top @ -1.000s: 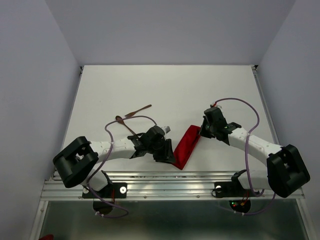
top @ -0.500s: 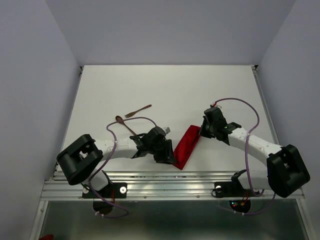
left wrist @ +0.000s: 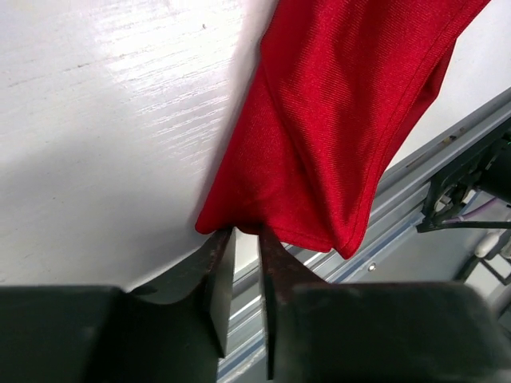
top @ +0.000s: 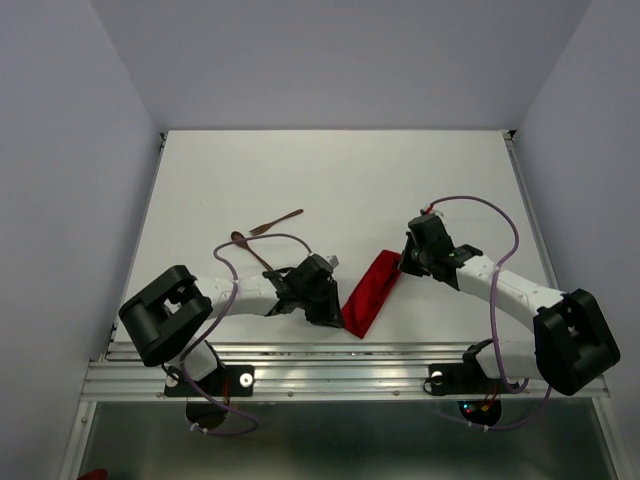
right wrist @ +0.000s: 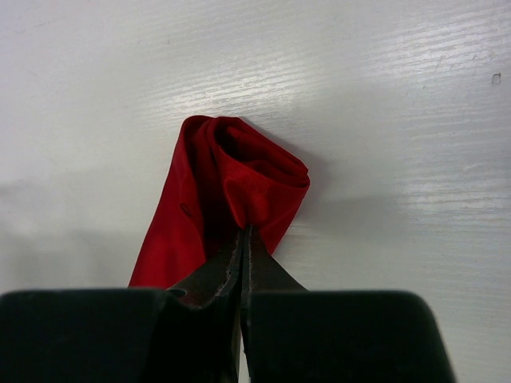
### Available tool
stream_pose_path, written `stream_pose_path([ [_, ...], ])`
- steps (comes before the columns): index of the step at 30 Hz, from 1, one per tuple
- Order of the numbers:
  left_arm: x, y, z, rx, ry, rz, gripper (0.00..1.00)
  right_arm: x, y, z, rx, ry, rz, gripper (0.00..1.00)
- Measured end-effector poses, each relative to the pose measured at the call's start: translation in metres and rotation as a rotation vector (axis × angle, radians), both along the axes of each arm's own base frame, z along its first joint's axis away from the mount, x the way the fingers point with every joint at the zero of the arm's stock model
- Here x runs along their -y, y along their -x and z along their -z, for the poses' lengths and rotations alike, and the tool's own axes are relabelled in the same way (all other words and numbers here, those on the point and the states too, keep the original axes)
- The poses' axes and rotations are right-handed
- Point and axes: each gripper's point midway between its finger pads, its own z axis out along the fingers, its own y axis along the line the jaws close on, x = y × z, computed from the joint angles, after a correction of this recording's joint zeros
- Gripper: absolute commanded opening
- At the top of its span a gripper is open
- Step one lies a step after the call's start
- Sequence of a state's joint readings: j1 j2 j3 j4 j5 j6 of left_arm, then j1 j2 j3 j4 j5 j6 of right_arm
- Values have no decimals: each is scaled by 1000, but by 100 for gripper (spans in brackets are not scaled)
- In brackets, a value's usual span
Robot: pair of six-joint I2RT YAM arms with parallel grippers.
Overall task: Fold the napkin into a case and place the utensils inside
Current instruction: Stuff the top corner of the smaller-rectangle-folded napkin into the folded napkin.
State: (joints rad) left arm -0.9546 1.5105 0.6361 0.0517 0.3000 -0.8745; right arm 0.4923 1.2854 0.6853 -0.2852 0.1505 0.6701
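The red napkin (top: 372,290) lies as a narrow folded strip slanting from near the front rail up to the right. My left gripper (top: 335,310) pinches its near left corner, jaws almost together, cloth (left wrist: 335,120) at the tips (left wrist: 246,231). My right gripper (top: 405,262) is shut on the far end, where the cloth (right wrist: 231,175) bunches into a rounded roll ahead of the tips (right wrist: 243,227). The two dark wooden utensils lie apart on the table to the left: the spoon (top: 250,250) and a slim fork-like piece (top: 277,221).
The white table (top: 330,180) stretches back to grey walls. The metal front rail (top: 340,355) runs just below the napkin's near end and shows in the left wrist view (left wrist: 431,152). A purple cable (top: 270,238) loops over the left arm near the spoon.
My left arm has lowered slightly, its elbow shifting right, with the napkin's near end following a little. The right arm and utensils have not moved.
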Motion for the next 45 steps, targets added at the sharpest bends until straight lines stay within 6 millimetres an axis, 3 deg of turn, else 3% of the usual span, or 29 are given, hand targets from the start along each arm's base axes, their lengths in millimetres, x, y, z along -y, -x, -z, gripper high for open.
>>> stream_pose_path([
  [1,0,-1,0,3,-1,0,14,0,0,0,0,0,0,1],
  [2,0,-1,0,7,-3,1,0,0,0,0,0,0,0,1],
  [19,-13,-13,0,70,-81,-44,0,1,0,2,-4,6,3,1],
  [23,-14,-13,-2,80,-90,-21,38,1,0,2,-3,6,3,1],
  [24,-13,-13,-4,83,-90,-13,52,1,0,2,-3,6,3,1],
  [26,-10,-14,-11,93,-81,15,63,1,0,2,-3,6,3,1],
  [29,-7,-15,-26,120,-60,45,65,1,0,2,-3,6,3,1],
  [32,-3,-20,-54,172,-26,69,61,1,0,2,-3,5,3,1],
  [34,4,-28,-77,222,13,80,45,1,0,2,-3,5,3,1],
  [35,7,-32,-85,245,27,86,29,1,0,2,-3,5,3,1],
  [37,12,-43,-102,284,58,84,27,1,0,2,-3,4,4,1],
  [42,24,-74,-108,349,38,93,57,0,0,1,-3,2,7,1],
  [45,35,-90,-100,394,-5,126,68,0,0,1,-4,0,8,1],
])
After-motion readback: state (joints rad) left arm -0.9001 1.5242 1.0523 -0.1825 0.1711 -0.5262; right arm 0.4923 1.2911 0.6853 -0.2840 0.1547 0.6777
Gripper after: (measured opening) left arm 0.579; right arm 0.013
